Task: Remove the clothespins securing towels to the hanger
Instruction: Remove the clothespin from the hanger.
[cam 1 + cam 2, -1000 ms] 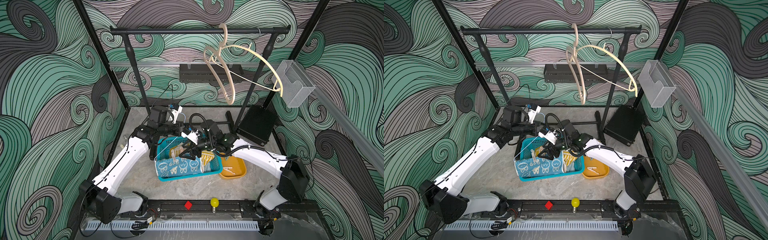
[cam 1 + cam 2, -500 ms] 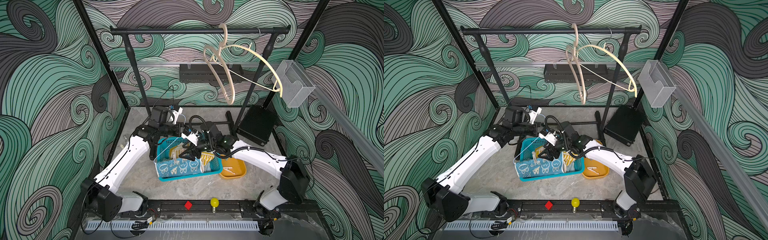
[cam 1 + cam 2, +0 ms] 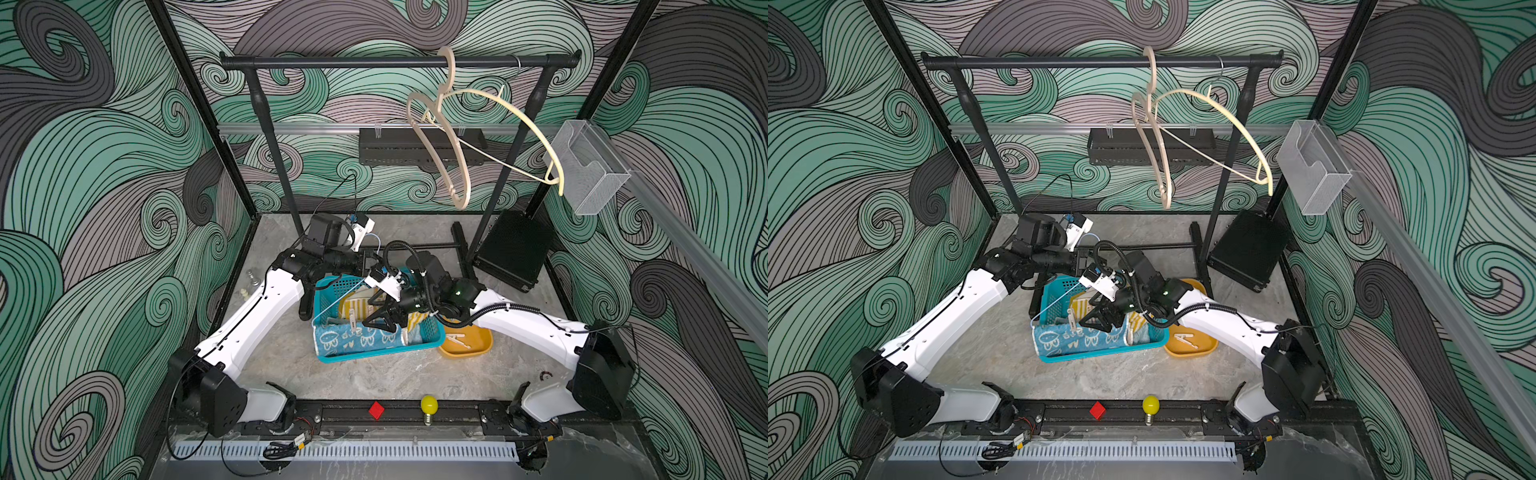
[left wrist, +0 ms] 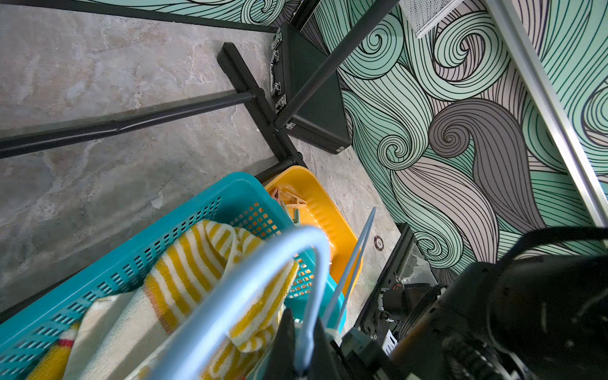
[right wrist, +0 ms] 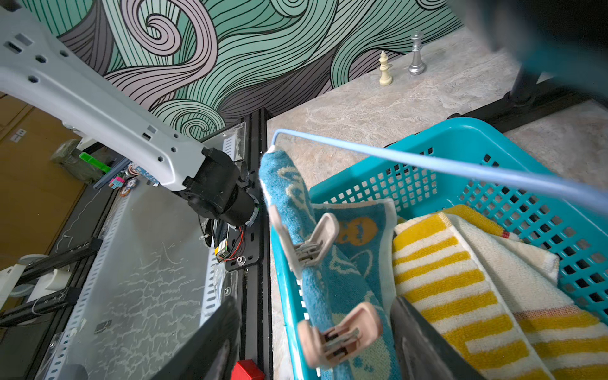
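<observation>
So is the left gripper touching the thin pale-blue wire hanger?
Touching. The left wrist view shows the left gripper shut on the thin pale-blue wire hanger, its curved wire pinched between the two dark jaws.

The counter [image 3: 361, 374] is a grey, marble-patterned slab. Items resting directly on it:

- A teal perforated basket [image 3: 332, 291], near the centre.
- An orange-yellow tray [image 3: 482, 345], just beside the basket on the right-arm side.
- The black rack foot bars [image 3: 460, 243], toward the rear.
- A black case [image 3: 513, 253], rear right, apparently tilted against the wall.
- A cream chess piece [image 5: 385, 70] and a silver chess piece [image 5: 417, 54], upright, near the left wall.
</observation>
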